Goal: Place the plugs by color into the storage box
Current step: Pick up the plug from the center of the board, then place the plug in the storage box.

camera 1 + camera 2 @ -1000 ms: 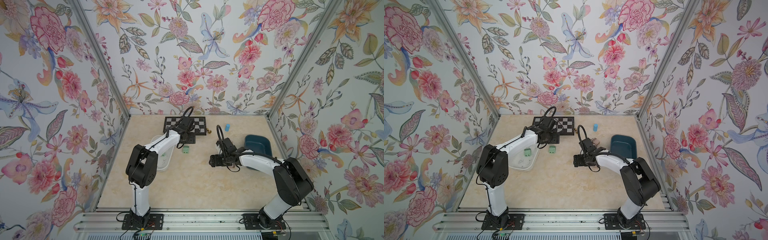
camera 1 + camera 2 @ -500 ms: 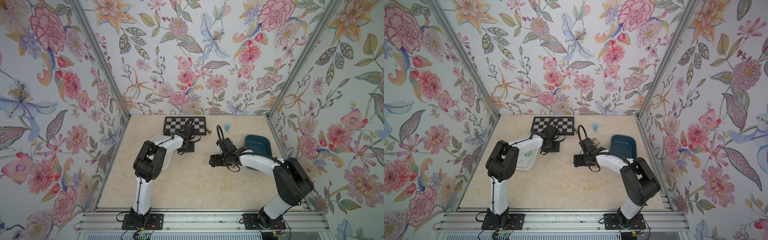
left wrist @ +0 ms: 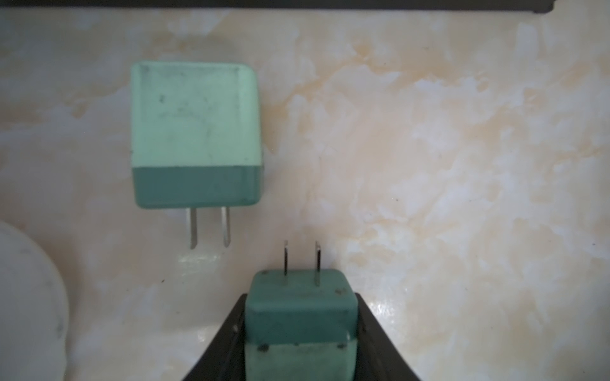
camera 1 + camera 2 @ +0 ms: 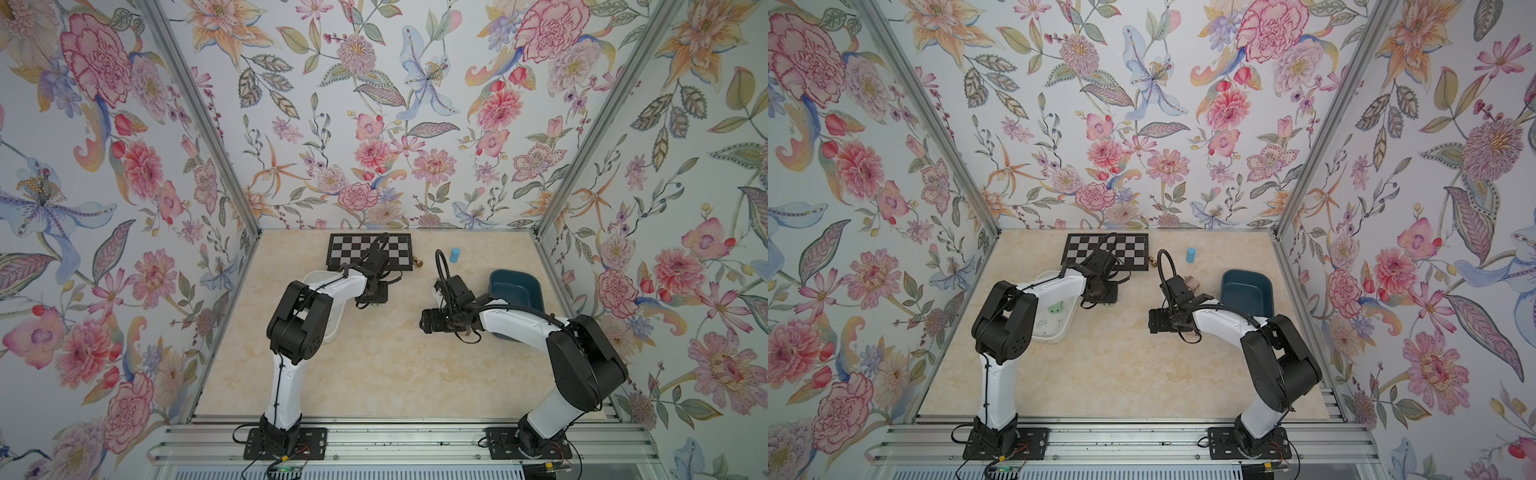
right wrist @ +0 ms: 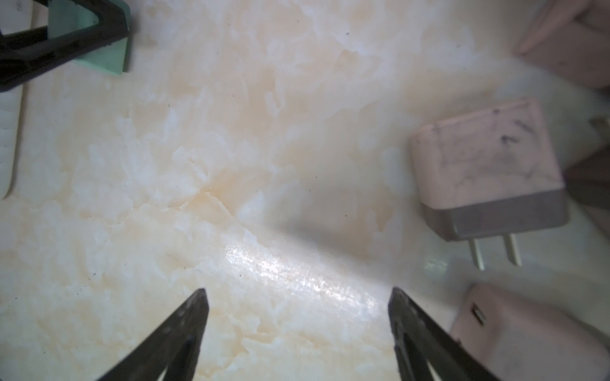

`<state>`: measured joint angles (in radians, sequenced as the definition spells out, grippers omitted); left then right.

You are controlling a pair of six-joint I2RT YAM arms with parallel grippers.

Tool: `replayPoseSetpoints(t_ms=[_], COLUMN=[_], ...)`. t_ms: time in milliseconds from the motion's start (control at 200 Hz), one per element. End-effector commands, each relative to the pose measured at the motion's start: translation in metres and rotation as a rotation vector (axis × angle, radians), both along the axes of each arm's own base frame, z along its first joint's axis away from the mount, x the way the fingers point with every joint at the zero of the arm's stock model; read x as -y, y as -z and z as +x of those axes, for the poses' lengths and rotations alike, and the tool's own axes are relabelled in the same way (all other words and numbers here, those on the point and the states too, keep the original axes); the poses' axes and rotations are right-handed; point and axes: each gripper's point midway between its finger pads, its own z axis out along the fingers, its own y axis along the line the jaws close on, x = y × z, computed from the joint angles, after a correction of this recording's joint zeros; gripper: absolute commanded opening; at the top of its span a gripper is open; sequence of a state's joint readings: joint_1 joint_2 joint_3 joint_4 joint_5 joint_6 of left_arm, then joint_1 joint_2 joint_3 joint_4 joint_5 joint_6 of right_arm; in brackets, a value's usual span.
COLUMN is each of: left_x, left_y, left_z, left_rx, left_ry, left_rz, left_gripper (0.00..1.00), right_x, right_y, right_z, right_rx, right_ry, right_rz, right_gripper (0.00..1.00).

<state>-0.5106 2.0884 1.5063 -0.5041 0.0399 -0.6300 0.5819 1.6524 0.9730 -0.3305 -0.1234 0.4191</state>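
The left gripper (image 3: pixel 301 308) is clamped on a mint green plug (image 3: pixel 300 325). A black finger (image 3: pixel 231 330) presses on each side of it, and its two prongs point away from the wrist. Just ahead and slightly to one side, a second green plug (image 3: pixel 194 132) lies flat on the marble table (image 3: pixel 462 165), apart from the held one, with its prongs toward the gripper. The curved rim of the white storage box (image 3: pixel 29 297) is close beside the gripper. In a top view, a third green plug (image 4: pixel 1055 307) lies inside that box. Beyond the gripper is the chessboard (image 4: pixel 370 251).

The right gripper (image 5: pixel 298 297) hangs over bare table with its jaws spread wide and nothing between them. A pink plug (image 5: pixel 528 336) lies close beside one fingertip. Another pink plug (image 5: pixel 488 165) lies on its side a little farther out, and a further pink plug (image 5: pixel 574 39) lies beyond that. Farther off are the teal bin (image 4: pixel 515 286), the brass piece (image 4: pixel 417 262) and the blue cylinder (image 4: pixel 455 255).
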Motion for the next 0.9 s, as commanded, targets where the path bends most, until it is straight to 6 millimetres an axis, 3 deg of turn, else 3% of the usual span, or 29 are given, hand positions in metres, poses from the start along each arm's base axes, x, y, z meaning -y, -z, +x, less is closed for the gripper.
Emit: replayPoseSetpoints(t_ms=[0, 95, 215, 375, 500, 680, 896], left_x=[-0.017, -0.043, -0.087, -0.148, -0.184, -0.209, -0.214], left_y=[-0.074, -0.094, -0.099, -0.087, -0.069, -0.036, -0.001], left_z=[0.012, 0.011, 0.001, -0.027, -0.048, -0.066, -0.072], left_rx=[0.119, 0.143, 0.137, 0.097, 0.058, -0.002, -0.059], left_ry=[-0.012, -0.051, -0.112, -0.210, -0.288, -0.345, -0.355], left_rz=[0.023, 0.037, 0.062, 0.111, 0.135, 0.158, 0.169], left_gripper=[0.38, 0.38, 0.38, 0.38, 0.38, 0.38, 0.39], right_x=[0.002, 0.001, -0.001, -0.004, -0.006, -0.010, -0.007], right_y=[0.002, 0.002, 0.002, 0.003, 0.002, 0.000, -0.001], right_z=[-0.001, -0.002, -0.003, -0.004, -0.004, -0.004, -0.007], right_rx=[-0.006, -0.008, -0.008, -0.010, -0.008, -0.004, -0.003], right_ry=[0.001, 0.002, -0.001, -0.008, -0.010, -0.017, -0.012], right_rz=[-0.003, -0.003, 0.000, -0.001, 0.001, 0.008, 0.007], right_gripper=[0.87, 0.87, 0.87, 0.87, 0.87, 0.87, 0.87])
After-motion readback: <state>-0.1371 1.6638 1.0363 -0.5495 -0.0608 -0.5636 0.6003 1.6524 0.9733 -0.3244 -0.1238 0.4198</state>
